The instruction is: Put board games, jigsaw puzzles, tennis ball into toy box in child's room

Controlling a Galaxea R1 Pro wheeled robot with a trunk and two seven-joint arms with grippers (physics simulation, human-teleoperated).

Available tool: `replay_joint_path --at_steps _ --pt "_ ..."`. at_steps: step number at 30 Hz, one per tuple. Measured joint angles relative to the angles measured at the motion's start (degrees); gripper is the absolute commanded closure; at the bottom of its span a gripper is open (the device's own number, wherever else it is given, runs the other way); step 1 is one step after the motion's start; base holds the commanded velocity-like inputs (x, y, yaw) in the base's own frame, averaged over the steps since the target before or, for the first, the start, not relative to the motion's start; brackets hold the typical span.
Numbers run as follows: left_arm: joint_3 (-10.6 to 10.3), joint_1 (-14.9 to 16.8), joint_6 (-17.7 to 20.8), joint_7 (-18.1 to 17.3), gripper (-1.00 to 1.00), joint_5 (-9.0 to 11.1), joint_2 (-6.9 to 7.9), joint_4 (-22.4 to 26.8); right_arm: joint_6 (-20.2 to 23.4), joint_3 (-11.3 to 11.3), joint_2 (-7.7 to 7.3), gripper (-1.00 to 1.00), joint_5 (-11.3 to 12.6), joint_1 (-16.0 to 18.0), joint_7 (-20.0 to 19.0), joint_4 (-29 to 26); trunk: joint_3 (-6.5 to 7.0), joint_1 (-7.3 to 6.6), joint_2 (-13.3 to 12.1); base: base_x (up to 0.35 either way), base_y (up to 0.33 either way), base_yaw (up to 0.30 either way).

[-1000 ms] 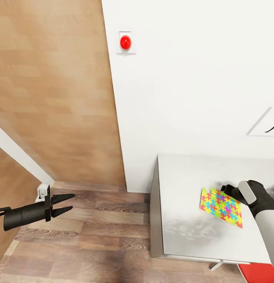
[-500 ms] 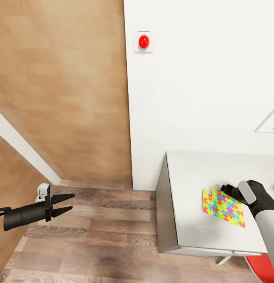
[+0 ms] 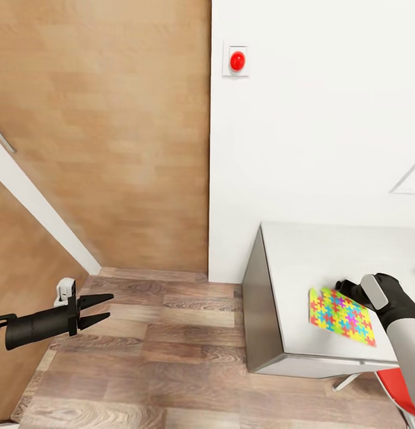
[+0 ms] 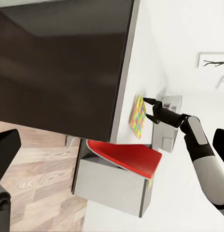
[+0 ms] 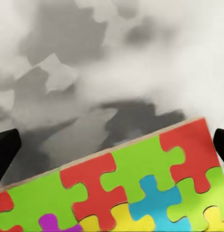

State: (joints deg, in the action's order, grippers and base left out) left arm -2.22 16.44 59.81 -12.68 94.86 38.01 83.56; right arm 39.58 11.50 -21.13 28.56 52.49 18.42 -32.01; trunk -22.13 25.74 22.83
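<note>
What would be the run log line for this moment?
left gripper: open, over floor | right gripper: at jigsaw puzzle edge, holding it | puzzle: held over table

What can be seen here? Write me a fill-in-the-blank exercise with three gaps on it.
1. The jigsaw puzzle is held over the ____.
2. The fingers of the right gripper hold the puzzle's far edge, spread ____.
3. The left gripper hangs over the wood-plank ____.

Missing words: table; open; floor
</note>
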Motion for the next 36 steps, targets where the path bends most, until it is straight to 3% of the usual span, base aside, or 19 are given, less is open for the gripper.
replay_joint_path --at_steps 36 --pt "-0.04 0.00 0.00 0.00 -1.00 0.00 0.00 0.00 -0.02 -0.01 0.07 -1.00 0.07 -0.07 -0.01 -0.14 0.00 0.00 0.00 -0.015 0.104 0.000"
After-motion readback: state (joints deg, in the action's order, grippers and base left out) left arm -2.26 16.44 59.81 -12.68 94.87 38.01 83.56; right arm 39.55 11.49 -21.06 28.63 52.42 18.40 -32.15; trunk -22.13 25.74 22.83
